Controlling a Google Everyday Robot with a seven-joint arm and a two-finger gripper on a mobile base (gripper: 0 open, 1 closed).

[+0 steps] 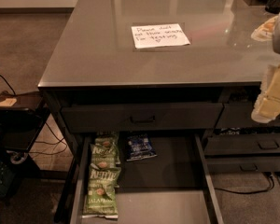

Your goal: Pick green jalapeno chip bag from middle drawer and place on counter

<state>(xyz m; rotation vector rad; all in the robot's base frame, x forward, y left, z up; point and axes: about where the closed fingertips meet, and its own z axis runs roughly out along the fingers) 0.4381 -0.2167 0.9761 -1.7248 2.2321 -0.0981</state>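
Note:
The middle drawer [172, 204] is pulled open at the bottom of the view. A green jalapeno chip bag [101, 190] lies flat along the drawer's left side, with "JALAPENO" at its lower end. A second green bag [105, 150] lies just behind it, partly overlapped. A small dark blue bag [140, 147] lies at the back of the drawer. The counter [107, 55] above carries a white handwritten note [159, 35]. My gripper [270, 99] hangs pale at the right edge, level with the counter's front edge, far right of and above the bags.
A closed dark drawer front with a black handle [142, 119] sits above the open drawer. More closed drawers [268, 146] are to the right. A low dark stand with cables [16, 120] is on the left floor. A pale finger of my gripper hangs over the counter's right edge.

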